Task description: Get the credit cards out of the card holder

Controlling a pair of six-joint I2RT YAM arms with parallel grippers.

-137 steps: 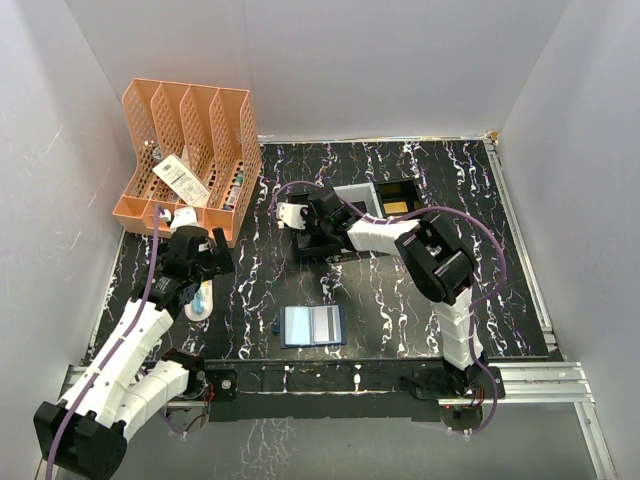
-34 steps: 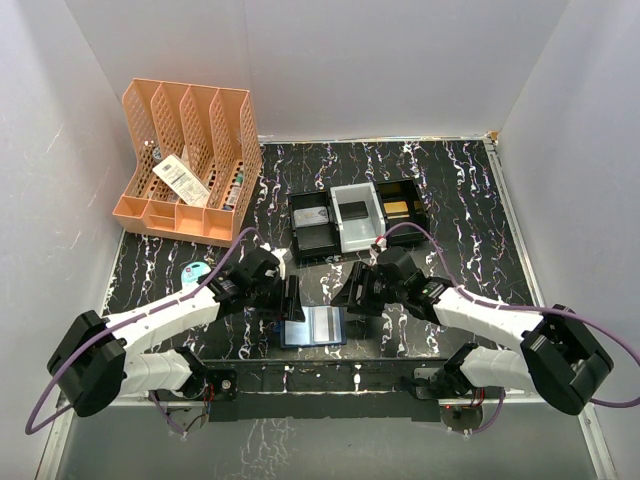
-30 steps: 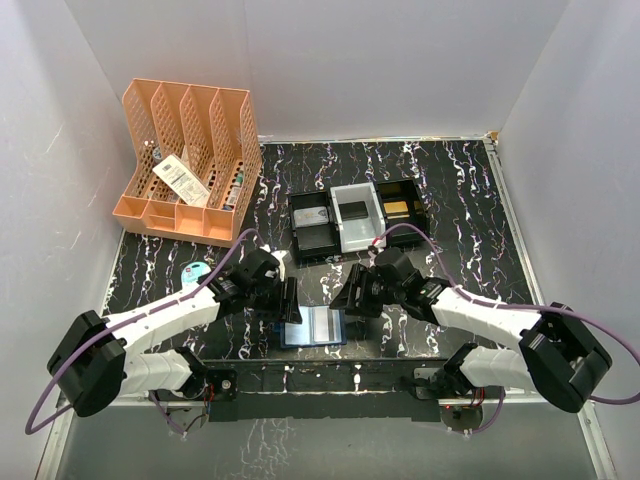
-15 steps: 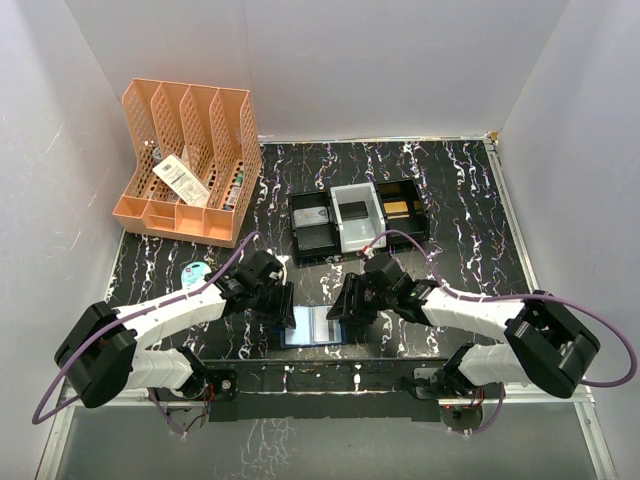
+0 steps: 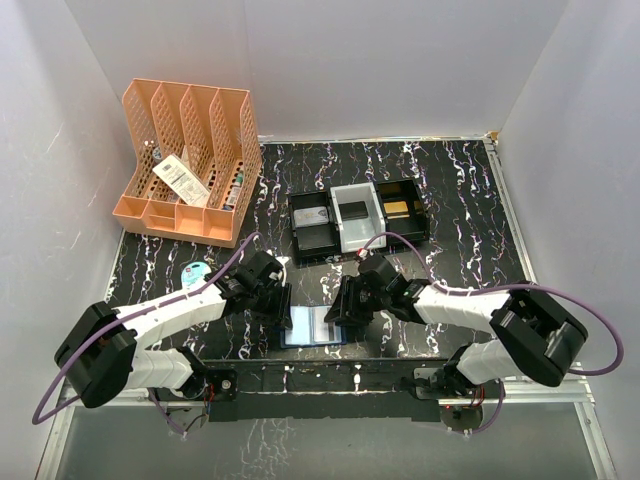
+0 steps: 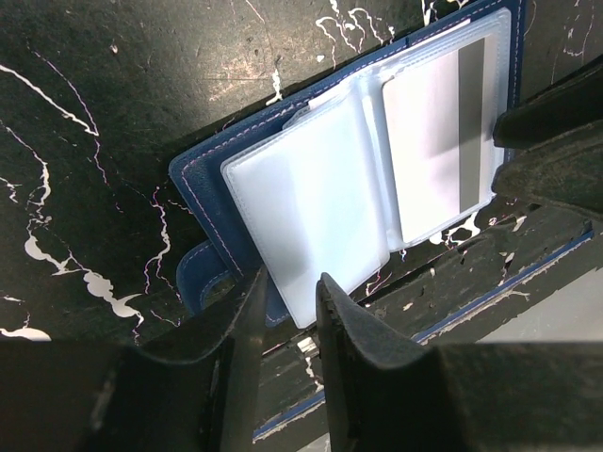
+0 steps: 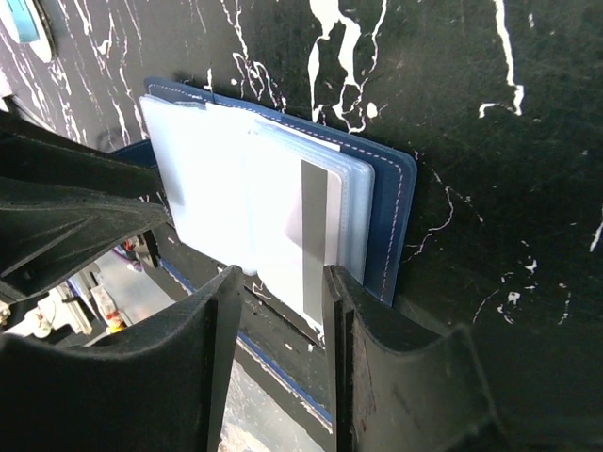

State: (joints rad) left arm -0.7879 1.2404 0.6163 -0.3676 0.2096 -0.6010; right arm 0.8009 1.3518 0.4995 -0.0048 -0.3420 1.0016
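Navy card holder (image 6: pixel 203 217) lies open, so your left gripper (image 6: pixel 290 287) and right gripper (image 7: pixel 280 281) straddle its clear sleeves (image 6: pixel 311 217), jaws slightly apart, gripping nothing yet

I count one card holder (image 5: pixel 313 327) and, in its clear sleeves, one credit card (image 6: pixel 443 132) that I can make out, the one with a grey stripe. Behind the card holder stand three trays (image 5: pixel 357 232), two black and one grey. Left of it is one pale blue oval case (image 5: pixel 196 273), farther back on that side one orange file rack (image 5: pixel 170 218), and beside it my two grippers, left gripper (image 5: pixel 285 305) and right gripper (image 5: pixel 340 305).
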